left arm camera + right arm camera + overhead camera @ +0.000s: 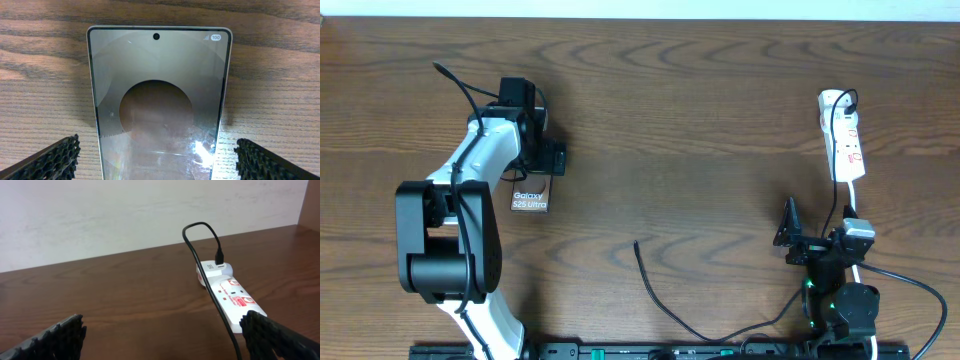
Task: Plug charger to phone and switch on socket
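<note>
desk (720,80): dark brown wood grain; carries everything listed below.

phone (530,196): lies flat and face up on the left part of the desk, towards the far side. White "Galaxy S25 Ultra" lettering shows overhead. The left wrist view (157,90) shows a bronze-brown screen with a dark circle, a punch-hole lens at the top edge and a "100" badge in the corner.

left gripper (550,160): directly above the phone, spread wide. In the left wrist view (157,157) one finger stands off each long side of the phone with a strip of desk showing between; released, grasping nothing.

charger (658,295): thin black cable. Its free end with the plug tip (636,243) rests on bare desk near the middle, well apart from the phone and not plugged into it. From there the cable curves to the near edge. Its other end (219,257) is plugged into the far end of the socket, loops up, then trails along the top of the strip.

socket (844,140): white power strip with red markings, far right of the desk, lying lengthwise near to far (232,292). Switch position cannot be told.

white cord (860,272): leaves the near end of the socket and passes the right arm.

right gripper (792,236): near right, short of the socket, spread wide with the black cable showing between its fingers (165,337); released, empty.
</note>
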Controlling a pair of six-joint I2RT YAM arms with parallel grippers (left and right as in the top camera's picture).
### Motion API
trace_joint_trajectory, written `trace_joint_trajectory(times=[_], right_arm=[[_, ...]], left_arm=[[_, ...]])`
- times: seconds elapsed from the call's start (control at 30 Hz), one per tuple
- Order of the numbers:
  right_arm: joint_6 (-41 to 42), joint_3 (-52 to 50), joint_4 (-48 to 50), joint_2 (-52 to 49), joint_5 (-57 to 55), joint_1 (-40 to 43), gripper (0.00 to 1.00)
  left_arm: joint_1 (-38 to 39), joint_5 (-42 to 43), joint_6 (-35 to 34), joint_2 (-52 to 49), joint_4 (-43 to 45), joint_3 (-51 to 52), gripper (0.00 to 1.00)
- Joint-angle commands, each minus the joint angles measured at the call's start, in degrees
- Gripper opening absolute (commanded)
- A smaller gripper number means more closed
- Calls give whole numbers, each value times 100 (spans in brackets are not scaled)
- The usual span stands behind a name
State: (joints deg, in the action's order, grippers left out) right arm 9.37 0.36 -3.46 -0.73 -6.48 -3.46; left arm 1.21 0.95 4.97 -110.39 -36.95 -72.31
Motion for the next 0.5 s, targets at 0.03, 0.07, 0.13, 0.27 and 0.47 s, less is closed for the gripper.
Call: trace_joint_trajectory(times=[0.03, 0.07, 0.13, 0.27, 0.47], right_arm=[[-85, -4, -20, 35, -66, -28, 99], [-85, -4, -20, 35, -66, -28, 99], [-85, -4, -20, 35, -66, -28, 99], [-85, -4, -20, 35, -66, -28, 99], [-85, -4, -20, 35, -66, -28, 99]], left_arm=[[-28, -55, 101, -140, 22, 94, 98], [-28, -52, 101, -151, 22, 96, 98], [-28, -55, 101, -173, 24, 96, 98], [-28, -55, 101, -197, 20, 96, 98], [-28, -55, 101, -367, 17, 96, 98]])
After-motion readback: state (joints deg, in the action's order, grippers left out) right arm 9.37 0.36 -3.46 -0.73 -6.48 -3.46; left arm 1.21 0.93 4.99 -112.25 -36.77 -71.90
